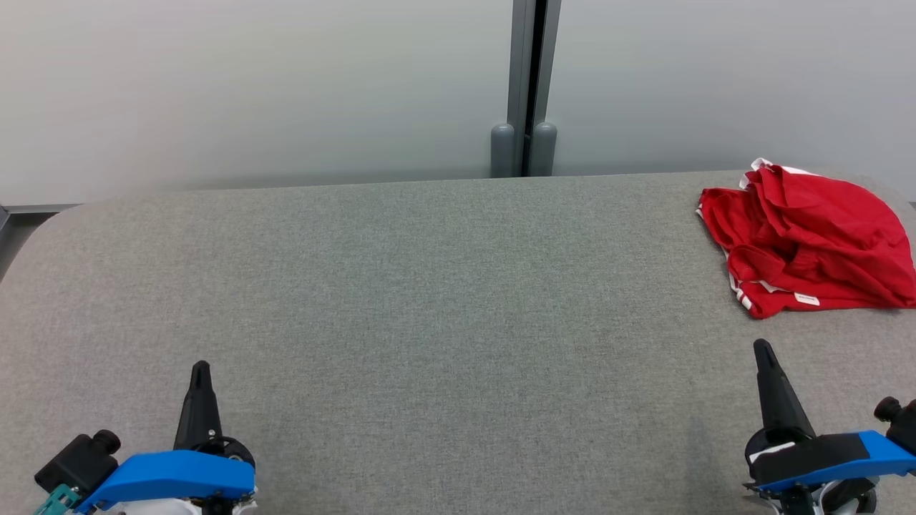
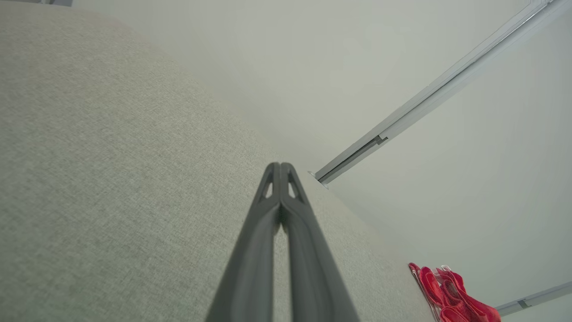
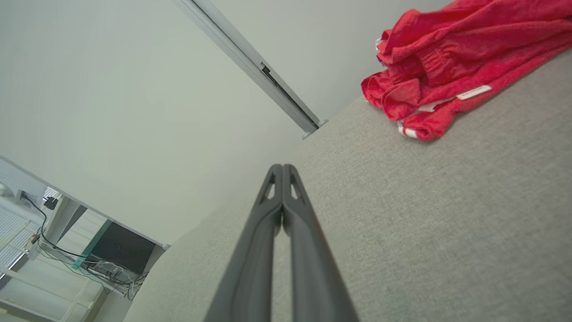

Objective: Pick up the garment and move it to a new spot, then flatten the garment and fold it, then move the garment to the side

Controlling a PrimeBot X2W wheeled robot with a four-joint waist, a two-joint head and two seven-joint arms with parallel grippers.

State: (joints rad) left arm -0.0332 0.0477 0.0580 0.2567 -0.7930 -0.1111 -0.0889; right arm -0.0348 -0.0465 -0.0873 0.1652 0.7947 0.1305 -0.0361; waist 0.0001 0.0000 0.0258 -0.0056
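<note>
garment (image 1: pixel 809 239) report for you: it is red and crumpled, lying in a heap at the far right of the table (image 1: pixel 429 300), close to the back edge. its right side is cut off by the edge of the head view. white trim shows along the near hem and at the top, and a small white label lies on the near side. nothing holds it; it rests on the grey cloth surface.

your left gripper (image 1: pixel 201 368) sits at the lower left of the head view. its two fingers are pressed together to a single point and it is empty. it is over bare table, well apart from the garment. the tip does not touch the surface.

your right gripper (image 1: pixel 762 348) sits at the lower right, likewise closed tight with nothing between the fingers. its tip points up toward the garment, near it but apart, with bare table between them. in the right wrist view the garment lies ahead and to the upper right of the closed fingers. in the left wrist view it is small, down in the lower right corner.

behind the table you have a pale wall (image 1: pixel 250 93) with a grey post (image 1: pixel 526 86) near the middle.
</note>
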